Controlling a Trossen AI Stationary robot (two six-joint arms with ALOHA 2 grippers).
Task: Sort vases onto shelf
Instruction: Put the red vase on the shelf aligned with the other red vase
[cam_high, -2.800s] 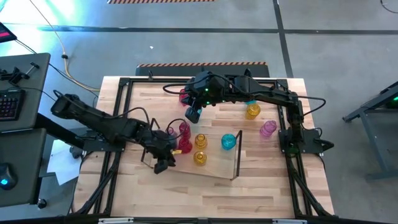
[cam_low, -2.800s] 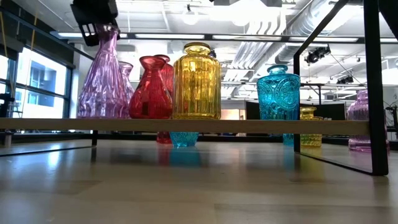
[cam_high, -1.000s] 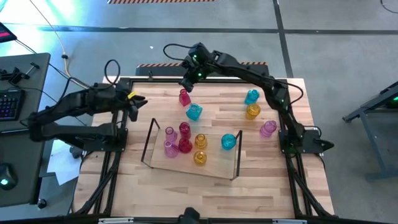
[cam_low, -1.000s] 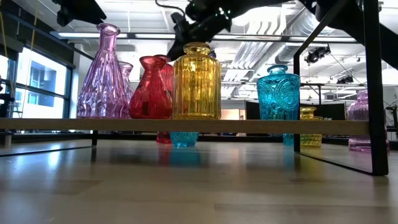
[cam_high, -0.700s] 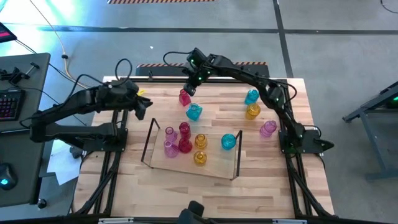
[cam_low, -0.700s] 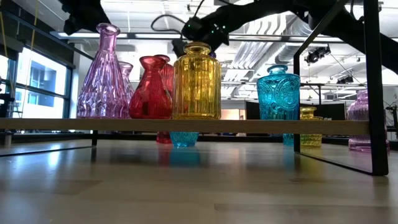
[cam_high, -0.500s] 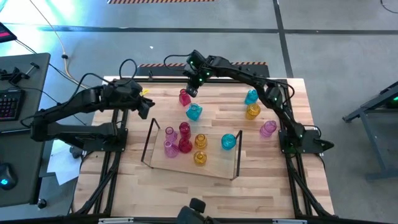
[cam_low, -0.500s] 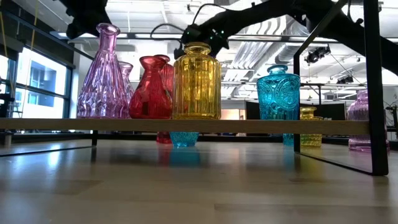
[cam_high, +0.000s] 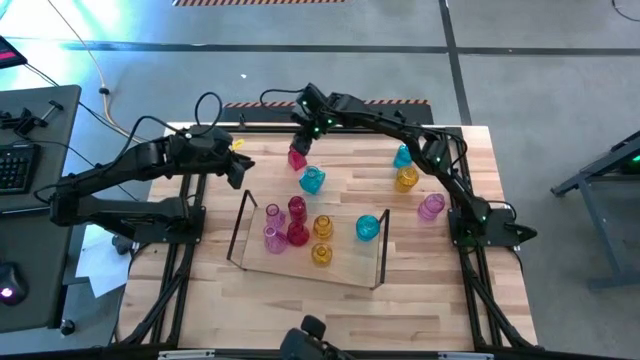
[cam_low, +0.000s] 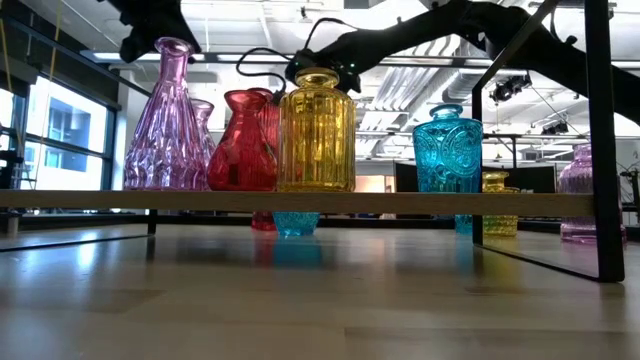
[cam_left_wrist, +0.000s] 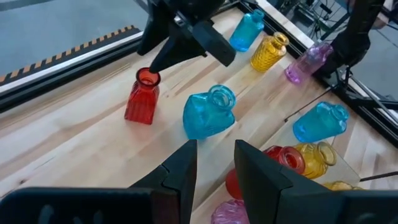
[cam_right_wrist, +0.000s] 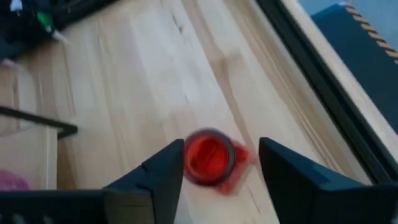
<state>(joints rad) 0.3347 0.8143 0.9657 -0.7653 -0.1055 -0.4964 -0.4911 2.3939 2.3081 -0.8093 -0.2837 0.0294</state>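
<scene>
- The right arm reaches from its base at the worktop's (cam_high: 250, 300) right edge across the far side, bent at the elbow, its right gripper (cam_high: 303, 140) poised directly above a red vase (cam_high: 297, 158) that stands upright on the bare wood near the far edge.
- In the right wrist view the right gripper (cam_right_wrist: 214, 165) looks straight down on the red vase (cam_right_wrist: 209, 157): its fingers (cam_right_wrist: 163, 171) stand apart, one on each side of the vase's round mouth, with no contact visible.
- The left arm stretches from the left edge, its left gripper (cam_high: 240, 168) hanging over the worktop's far-left part, well apart from any vase.
- The left wrist view shows the left gripper (cam_left_wrist: 214, 163) with a narrow gap between its fingers (cam_left_wrist: 180, 168) and nothing in it; beyond stand the red vase (cam_left_wrist: 142, 96) and a cyan vase (cam_left_wrist: 209, 112).
- That cyan vase (cam_high: 312, 180) stands on the wood just in front of the red one, between it and the shelf (cam_high: 378, 262).
- The shelf, a clear tray with dark end frames, lies at the worktop's middle and carries seven vases: two pink (cam_high: 273, 232), two red (cam_high: 297, 222), two yellow (cam_high: 321, 242) and one cyan (cam_high: 368, 227).
- Three vases wait by the right edge: cyan (cam_high: 403, 156), yellow (cam_high: 406, 179) and pink (cam_high: 431, 206).
- From worktop height, the shelf's (cam_low: 300, 201) vases line up left to right: pink (cam_low: 165, 125), red (cam_low: 243, 145), yellow (cam_low: 316, 135), cyan (cam_low: 447, 150).
</scene>
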